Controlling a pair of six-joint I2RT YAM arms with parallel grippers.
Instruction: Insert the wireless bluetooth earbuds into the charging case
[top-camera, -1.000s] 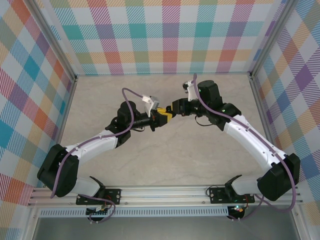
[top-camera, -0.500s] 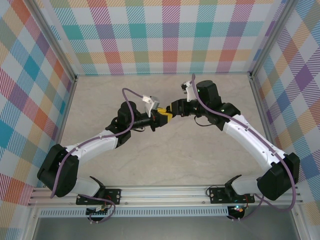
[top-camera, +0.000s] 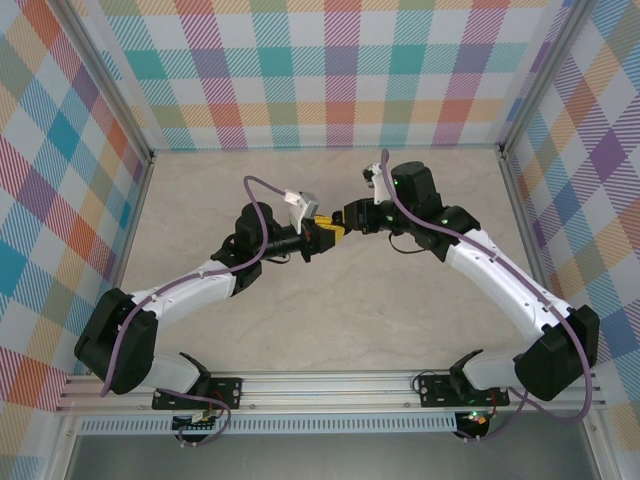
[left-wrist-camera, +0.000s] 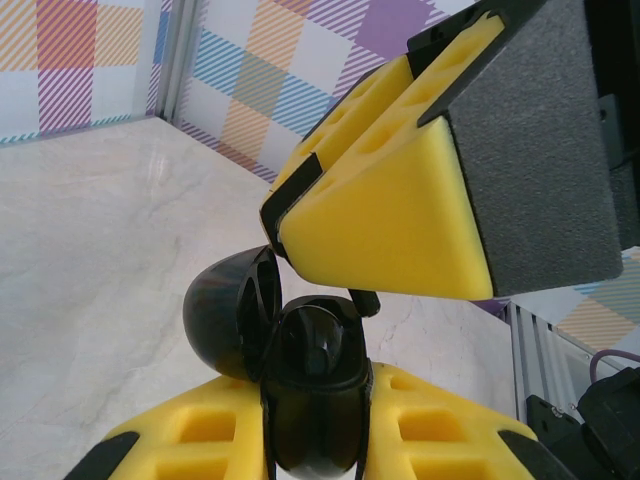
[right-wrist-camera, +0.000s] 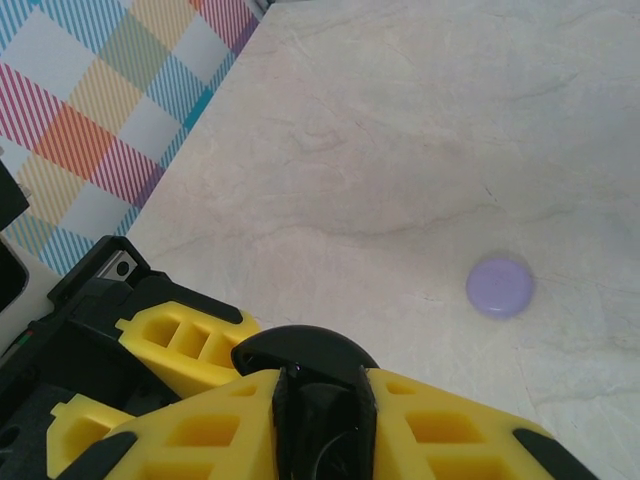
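Here, black case (left-wrist-camera: 315, 400) in left jaws

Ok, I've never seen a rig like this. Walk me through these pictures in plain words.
Two robot arms are bolted at the near edge of a table. Each ends in a gripper with two yellow fingers. The wide picture looks down from above and shows the left arm and the right arm meeting mid-table. The other two pictures come from cameras on the wrists, each looking along its own fingers. The left gripper is shut on a black case with its lid open. The right gripper is close above it, with something black between its fingers; I cannot tell what. A lilac case lies on the table.
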